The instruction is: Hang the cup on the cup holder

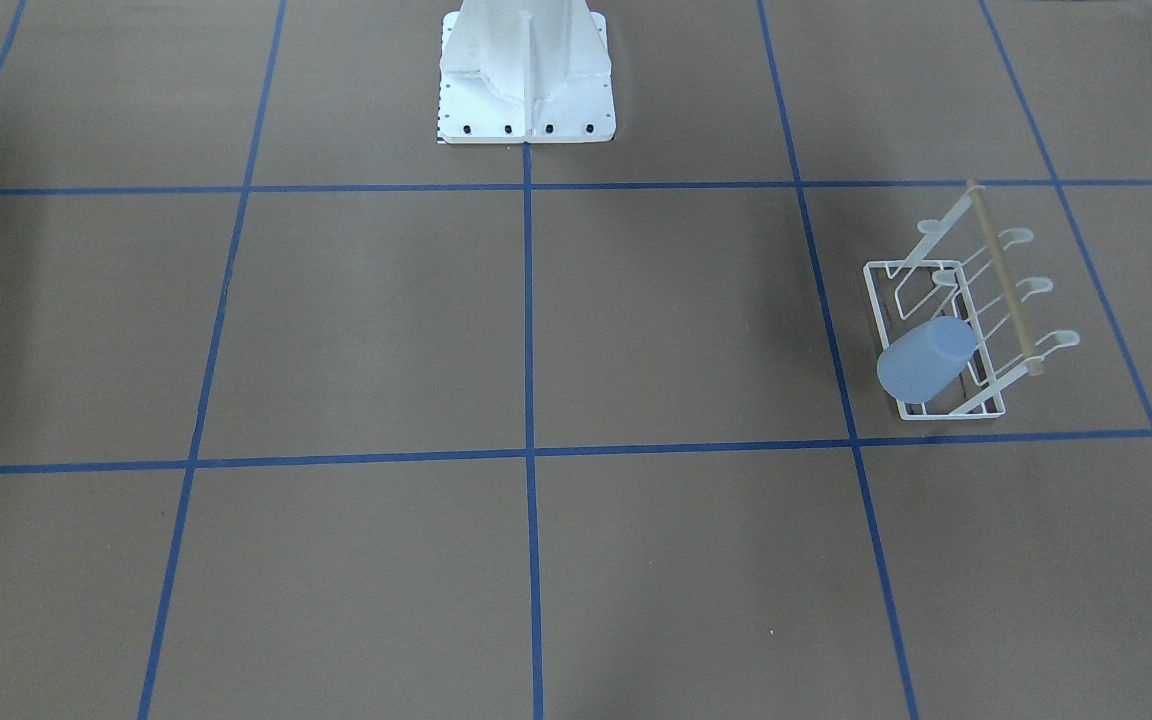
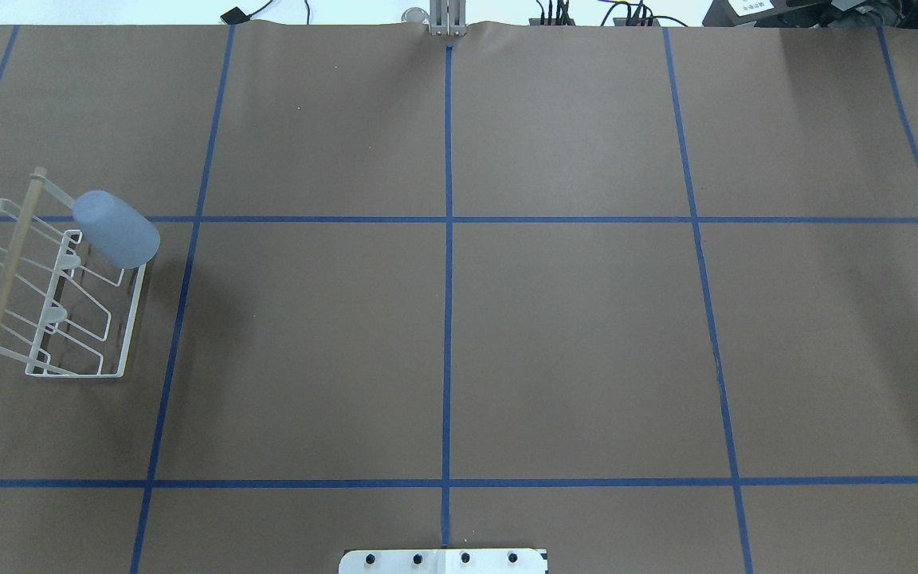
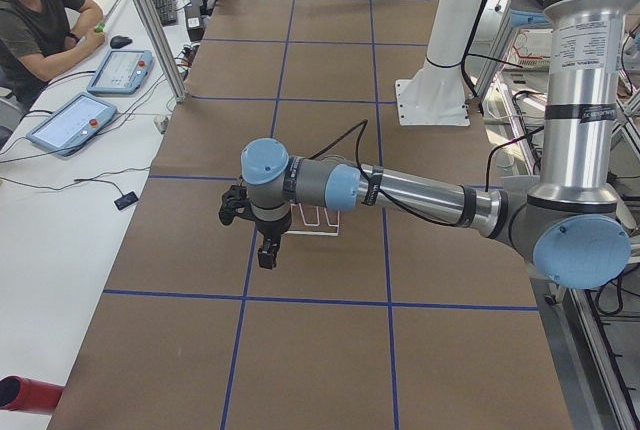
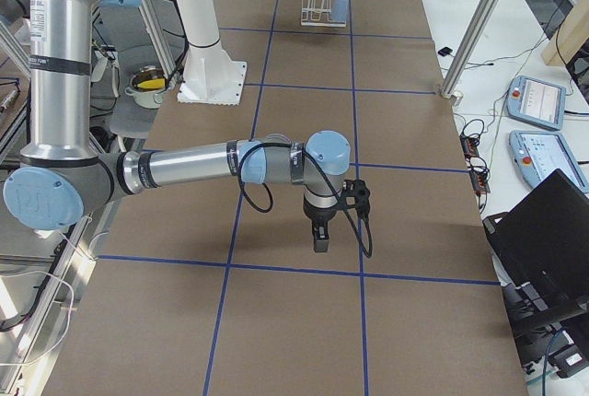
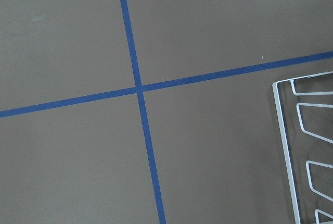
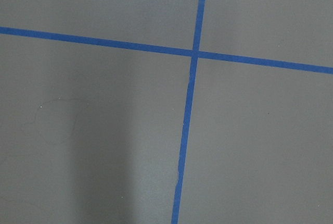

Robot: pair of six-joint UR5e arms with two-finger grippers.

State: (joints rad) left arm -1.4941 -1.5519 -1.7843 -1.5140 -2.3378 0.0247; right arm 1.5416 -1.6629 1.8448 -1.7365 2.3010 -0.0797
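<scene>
cup: the plain light blue plastic tumbler (image 2: 116,229) sits tilted on the rack, at the end far from the robot's base, on the side facing the middle of the table.
rack: the small white wire cup holder with the tan wooden rod (image 2: 11,263) stands on the brown table with blue tape lines (image 2: 570,343), over on the robot's left side.
left gripper (image 3: 268,250): i see it only from the side camera, pointing down above the table near the rack. i cannot tell whether its fingers are apart or together.
left wrist camera: shows tape lines and a corner of the rack's base frame.
right gripper (image 4: 320,241): points down over the table, well apart from the rack. i cannot tell its finger state either.
</scene>
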